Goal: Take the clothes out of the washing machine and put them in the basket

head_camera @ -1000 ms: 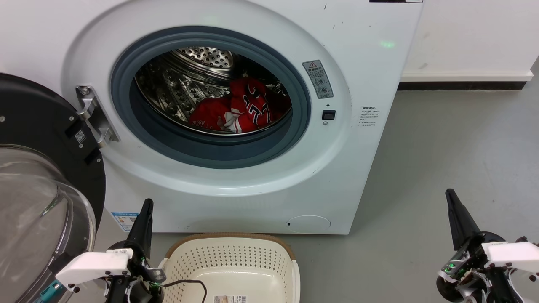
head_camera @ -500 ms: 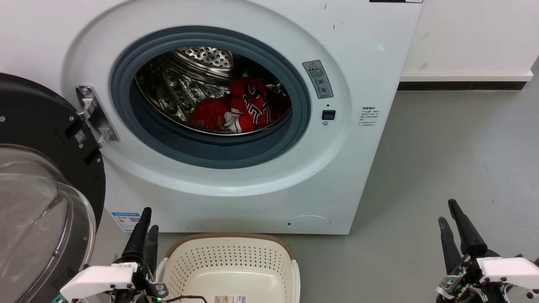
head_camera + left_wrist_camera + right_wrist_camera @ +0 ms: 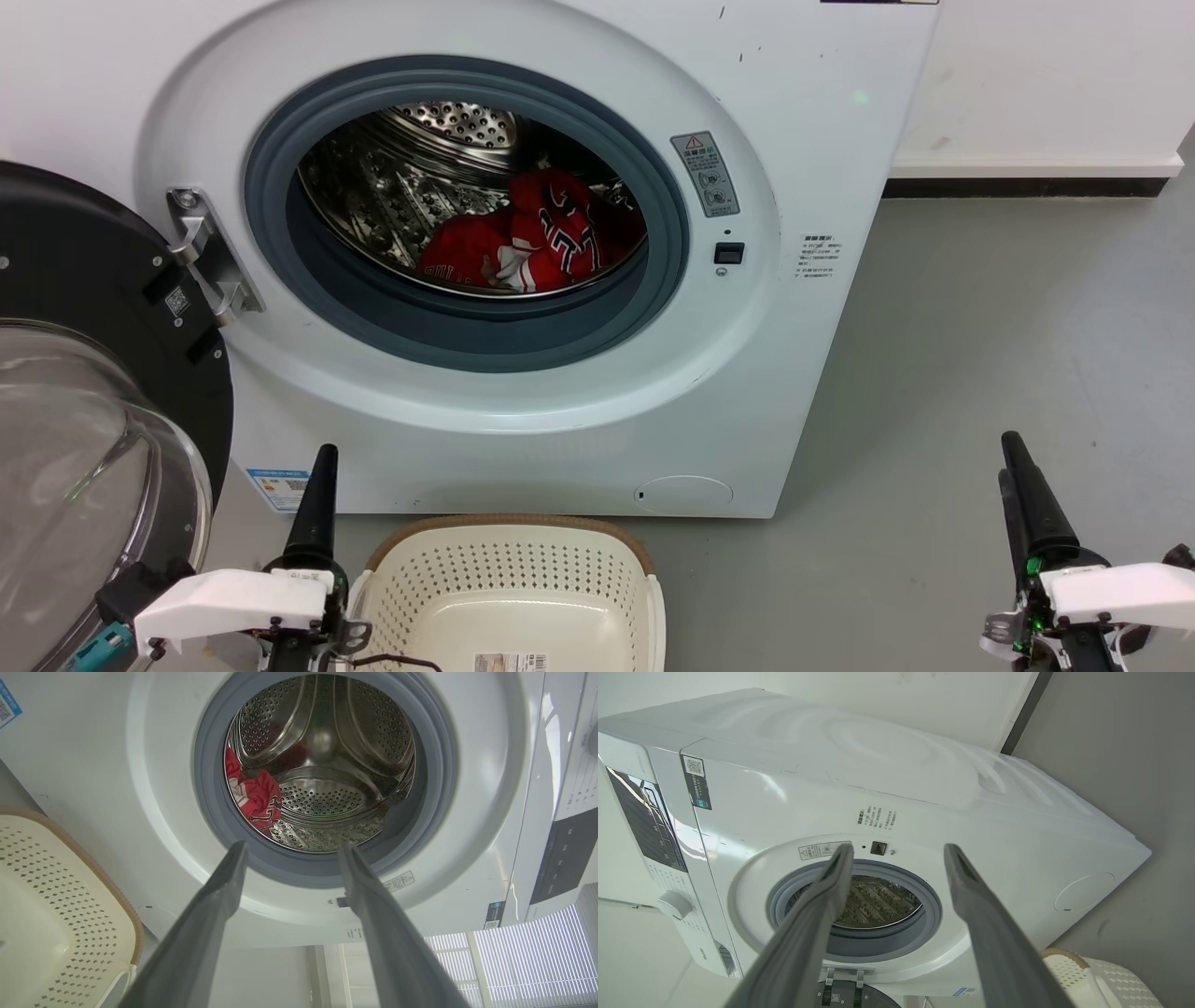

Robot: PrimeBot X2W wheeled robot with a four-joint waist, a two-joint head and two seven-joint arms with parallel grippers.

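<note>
At the far left the black-rimmed glass door (image 3: 103,308) stands swung wide open on its metal hinge (image 3: 210,257). Just to its right, low down, the left hand (image 3: 323,459) points up toward the front panel. Its wrist view shows its two dark fingers spread apart with nothing between them. Beside that hand sits the basket (image 3: 509,525), cream with a brown woven-look rim, on the grey floor (image 3: 990,317) just in front of the washing machine (image 3: 803,121). A label sticker shows on its base.

Above the basket is the grey-gasketed porthole. The clothes (image 3: 527,243) lie inside the perforated steel drum (image 3: 392,187), heaped low toward its right side. They are red fabric, and the jersey with black-and-white numerals is uppermost. Right of the porthole there is a warning sticker (image 3: 707,175) and a small dark latch (image 3: 728,253).

Far to the right, well apart from the machine, the right hand (image 3: 1010,459) rises over bare floor, its fingers parted and holding nothing.
</note>
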